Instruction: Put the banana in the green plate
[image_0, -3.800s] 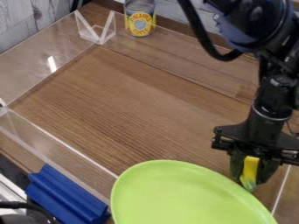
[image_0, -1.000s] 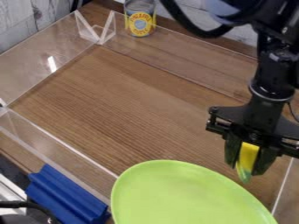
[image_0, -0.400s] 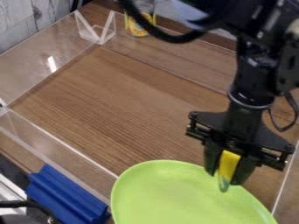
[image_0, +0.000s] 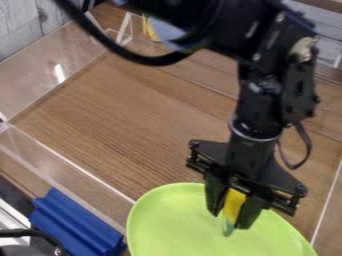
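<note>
My gripper (image_0: 233, 208) points straight down and is shut on the banana (image_0: 234, 210), a small yellow piece with a dark greenish tip hanging below the fingers. It hangs over the middle of the green plate (image_0: 167, 225), a large round lime-green plate at the bottom of the view. Whether the banana's tip touches the plate surface I cannot tell. The black arm (image_0: 267, 90) rises from the gripper to the top of the frame and hides the back right of the table.
The plate rests on a brown wooden table (image_0: 134, 110) ringed by clear acrylic walls (image_0: 40, 150). A blue object (image_0: 74, 228) lies outside the wall at bottom left. A clear stand (image_0: 110, 30) is at the back.
The gripper has carried the banana leftward and toward the camera, from beside the plate's right rim to over the plate's middle. The grip stayed shut.
</note>
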